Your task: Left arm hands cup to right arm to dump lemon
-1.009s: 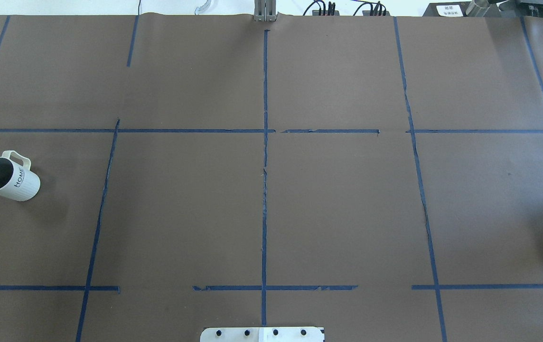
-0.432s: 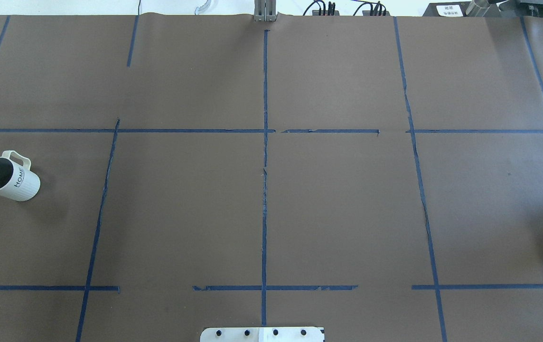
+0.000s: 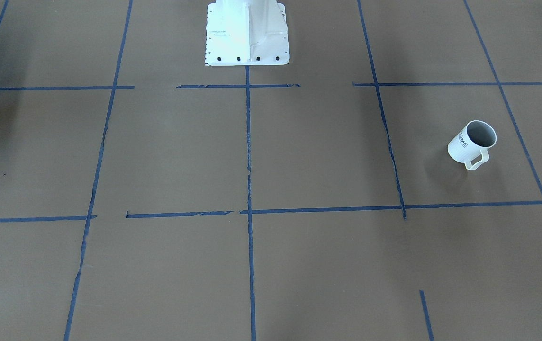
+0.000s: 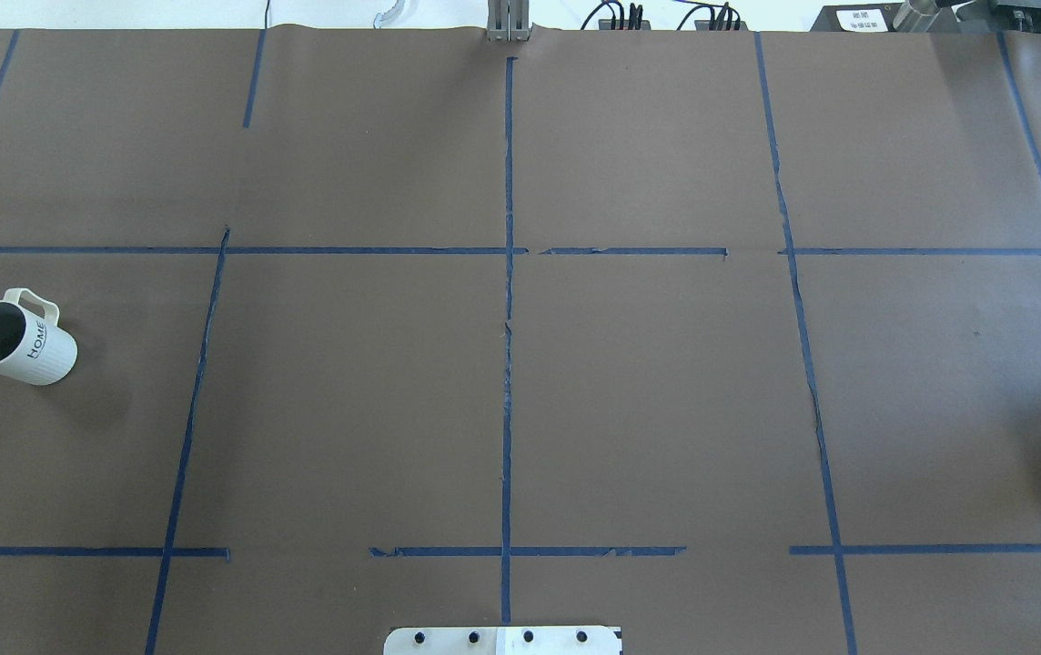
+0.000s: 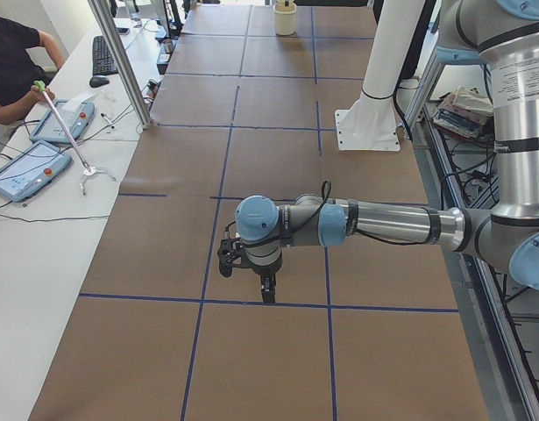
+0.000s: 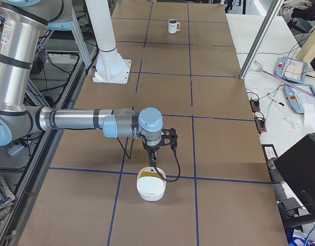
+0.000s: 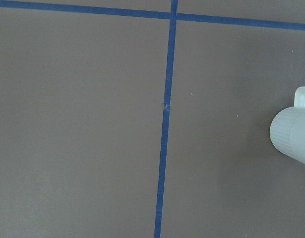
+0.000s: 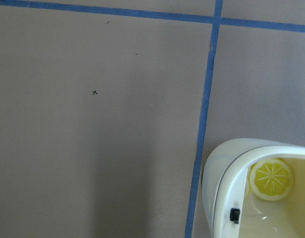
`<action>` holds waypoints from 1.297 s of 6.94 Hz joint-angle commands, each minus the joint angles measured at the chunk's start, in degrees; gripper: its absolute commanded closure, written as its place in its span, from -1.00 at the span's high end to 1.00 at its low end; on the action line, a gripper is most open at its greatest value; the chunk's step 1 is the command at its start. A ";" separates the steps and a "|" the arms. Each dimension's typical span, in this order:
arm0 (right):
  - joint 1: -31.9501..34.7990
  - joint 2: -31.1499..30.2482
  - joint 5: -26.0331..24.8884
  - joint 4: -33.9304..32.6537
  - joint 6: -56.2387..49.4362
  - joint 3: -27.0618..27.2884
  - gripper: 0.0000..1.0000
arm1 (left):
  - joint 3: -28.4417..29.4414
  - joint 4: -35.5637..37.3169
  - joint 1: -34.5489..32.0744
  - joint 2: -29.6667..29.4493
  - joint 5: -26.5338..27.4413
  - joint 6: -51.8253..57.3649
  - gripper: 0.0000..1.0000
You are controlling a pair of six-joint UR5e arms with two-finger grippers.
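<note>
Nothing moved: cup (image 4: 15,338) sits in the same spot, upright, mid-left edge of overhead view. Left gripper (image 5: 262,282) hangs mid-frame, right gripper (image 6: 153,163) just above bowl (image 6: 151,188); spread or pressed together, cannot tell. Lemon slice (image 8: 271,179) lies in the bowl, lower right of right wrist view.
</note>
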 commanded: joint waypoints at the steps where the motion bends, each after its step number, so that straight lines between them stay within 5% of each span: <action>1: 0.00 0.43 -0.33 0.16 0.02 0.02 1.00 | -1.80 -0.13 -0.08 0.06 -0.02 -0.12 1.00; 9: 0.00 0.52 -0.34 0.24 0.54 0.02 1.00 | -1.98 0.05 -0.08 0.15 -0.63 0.05 1.00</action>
